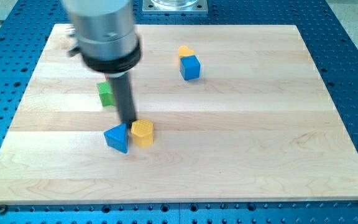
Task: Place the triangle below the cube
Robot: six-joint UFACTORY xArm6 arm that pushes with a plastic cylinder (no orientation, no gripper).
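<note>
A blue triangle block (117, 137) lies at the lower left of the wooden board (241, 143). A yellow block with several sides (143, 132) sits just to its right, touching or nearly touching it. My tip (129, 122) rests right above the gap between these two blocks, at their upper edges. A blue cube (190, 67) stands in the upper middle of the board, with a small yellow block (185, 51) touching its upper side. A green block (106, 93) sits left of the rod, partly hidden by it.
The arm's large grey and black body (104, 34) covers the board's upper left. A blue perforated table (353, 56) surrounds the board. A metal mount (174, 5) shows at the view's top.
</note>
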